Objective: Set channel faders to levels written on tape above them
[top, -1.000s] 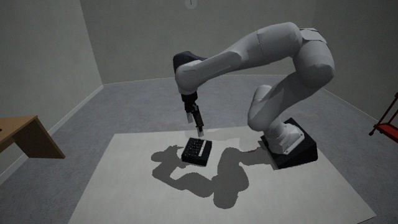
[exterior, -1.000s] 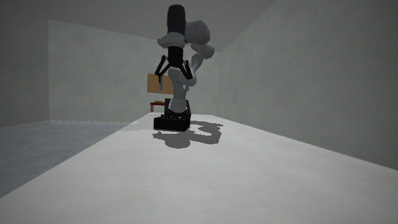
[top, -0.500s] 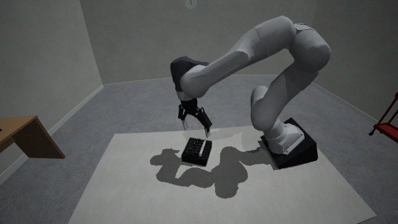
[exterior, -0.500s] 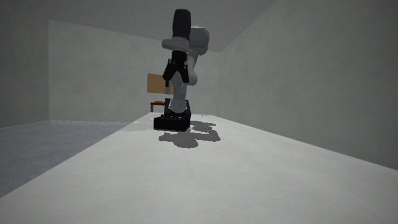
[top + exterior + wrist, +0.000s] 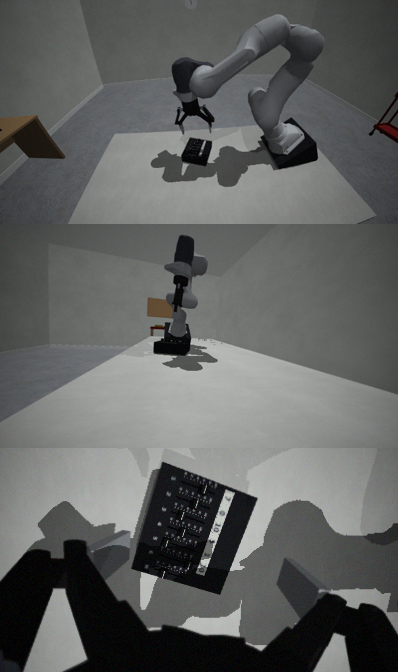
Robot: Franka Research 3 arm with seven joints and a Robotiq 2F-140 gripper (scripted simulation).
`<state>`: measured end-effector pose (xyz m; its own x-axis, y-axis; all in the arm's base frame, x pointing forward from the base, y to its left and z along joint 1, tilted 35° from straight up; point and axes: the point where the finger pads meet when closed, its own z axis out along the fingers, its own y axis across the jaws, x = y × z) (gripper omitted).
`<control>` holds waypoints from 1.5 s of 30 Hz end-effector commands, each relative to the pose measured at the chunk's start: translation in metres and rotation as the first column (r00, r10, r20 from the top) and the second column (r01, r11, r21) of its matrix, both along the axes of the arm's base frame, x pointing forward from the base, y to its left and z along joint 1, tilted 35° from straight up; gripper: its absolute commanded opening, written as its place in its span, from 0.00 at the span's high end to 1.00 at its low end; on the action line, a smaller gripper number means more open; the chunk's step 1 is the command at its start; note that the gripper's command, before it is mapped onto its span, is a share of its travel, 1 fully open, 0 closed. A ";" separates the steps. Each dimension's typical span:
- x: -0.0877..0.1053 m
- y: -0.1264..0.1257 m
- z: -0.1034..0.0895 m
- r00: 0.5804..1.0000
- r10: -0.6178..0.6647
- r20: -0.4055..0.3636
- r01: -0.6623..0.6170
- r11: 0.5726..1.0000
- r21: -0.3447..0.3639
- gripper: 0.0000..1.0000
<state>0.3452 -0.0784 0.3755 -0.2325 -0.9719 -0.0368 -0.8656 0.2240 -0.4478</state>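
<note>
- Gripper point(image 5: 196, 132) point(image 5: 175, 311) point(image 5: 205, 558): released, nothing grasped, fingers spread above the desk point(image 5: 196, 151) point(image 5: 171, 348) point(image 5: 200, 538) and clear of it; in the wrist view one fingertip lies outside each long edge
- Desk: upright on the table point(image 5: 130, 193) point(image 5: 217, 398) point(image 5: 100, 478), below the gripper, its edges aslant in the wrist view
- Master fader point(image 5: 163, 574): by the short edge at the unlettered end of the tape point(image 5: 215, 532) point(image 5: 203, 147); to be left untouched, and its cap avoided
- Channel faders: ranked from there to the opposite short edge, the first cap point(image 5: 204, 489) nearest that edge; slots run crosswise between the long edges
- Tape: along one long edge; 7, 0 and 10 legible from the first channel, the rest uncertain
- Handling: caps judged small, light and easily overshot; desk probably light enough to skid or tip. Advise narrowing the fingers, taking one cap low by its sides, sliding level without downward load
- Base point(image 5: 311, 150) point(image 5: 168, 328): beyond the desk's taped long edge, well apart
</note>
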 end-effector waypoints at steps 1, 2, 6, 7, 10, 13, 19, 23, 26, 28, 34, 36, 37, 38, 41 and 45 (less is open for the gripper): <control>0.001 -0.006 0.002 0.971 0.241 -0.013 -0.240 0.961 -0.135 0.00; 0.001 -0.006 0.002 0.963 0.270 -0.017 -0.270 0.951 -0.153 0.00; 0.001 -0.006 0.002 0.922 0.386 -0.037 -0.384 0.897 -0.220 0.00; 0.001 -0.006 0.002 0.909 0.414 -0.043 -0.412 0.880 -0.236 0.00; 0.001 -0.006 0.002 0.882 0.467 -0.057 -0.464 0.844 -0.268 0.00; 0.001 -0.006 0.002 0.828 0.554 -0.085 -0.550 0.772 -0.321 0.00; 0.001 -0.006 0.002 0.714 0.686 -0.139 -0.675 0.622 -0.396 0.00; 0.001 -0.006 0.002 0.628 0.757 -0.180 -0.740 0.510 -0.438 0.00; 0.001 -0.006 0.002 0.560 0.801 -0.213 -0.779 0.421 -0.465 0.00; 0.001 -0.006 0.002 0.560 0.801 -0.213 -0.779 0.421 -0.465 0.00; 0.001 -0.006 0.002 0.380 0.870 -0.312 -0.841 0.185 -0.508 0.00; 0.001 -0.006 0.002 0.332 0.880 -0.341 -0.849 0.121 -0.514 0.00; 0.001 -0.006 0.002 0.307 0.883 -0.356 -0.852 0.089 -0.515 0.00; 0.001 -0.006 0.002 0.283 0.884 -0.371 -0.855 0.057 -0.516 0.00; 0.001 -0.006 0.002 0.209 0.884 -0.419 -0.858 -0.040 -0.512 0.00; 0.001 -0.006 0.002 0.161 0.878 -0.452 -0.856 -0.104 -0.506 0.00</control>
<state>0.3495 -0.0781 0.3808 0.7661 -0.3105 0.5628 -0.2624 -0.9504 -0.1670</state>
